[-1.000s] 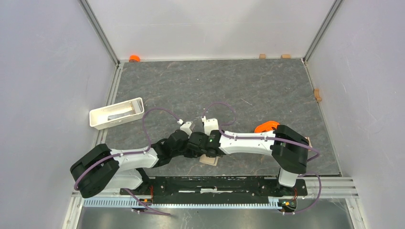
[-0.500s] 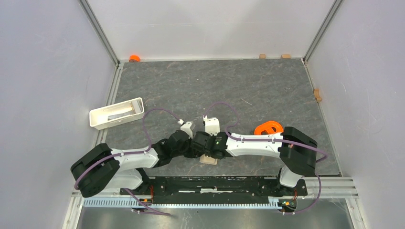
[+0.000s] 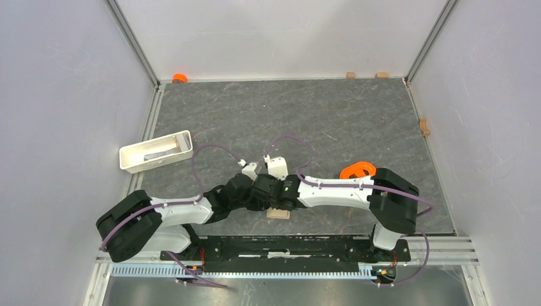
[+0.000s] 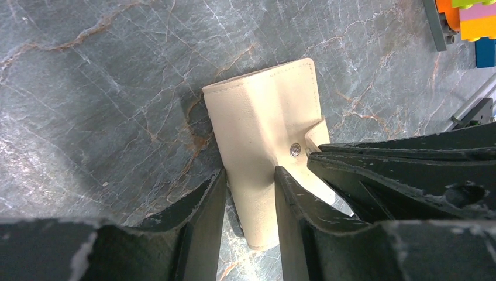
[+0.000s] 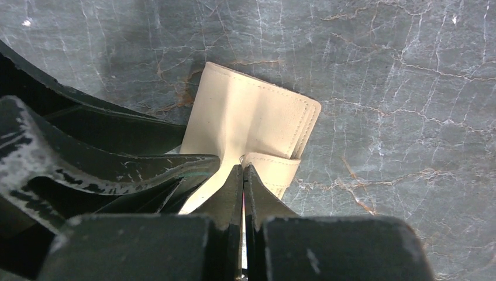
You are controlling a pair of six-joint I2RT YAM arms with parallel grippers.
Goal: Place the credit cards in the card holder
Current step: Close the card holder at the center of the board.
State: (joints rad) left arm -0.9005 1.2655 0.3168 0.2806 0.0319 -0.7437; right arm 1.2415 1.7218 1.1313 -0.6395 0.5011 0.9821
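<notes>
Beige wallet: the card holder [image 4: 266, 146] lies folded on the grey stone-look table [image 3: 332, 121], near edge, roughly centre — mostly hidden under both wrists in the top view.
Left gripper [image 4: 248, 196]: jaws part-open, straddling the near end of the holder, one finger on each side; looks like it's pinning the body, but I can't tell how firmly.
Right gripper [image 5: 243, 175]: fingers pressed together right at the snap tab [image 5: 272, 167] — whether the tab is actually pinched between them, can't tell.
Step in hand: opening the holder, I'd guess; snap looks undone.
Cards: none visible in any view.
Next move: probably a steady hold with the left while the right peels the tab further back.
</notes>
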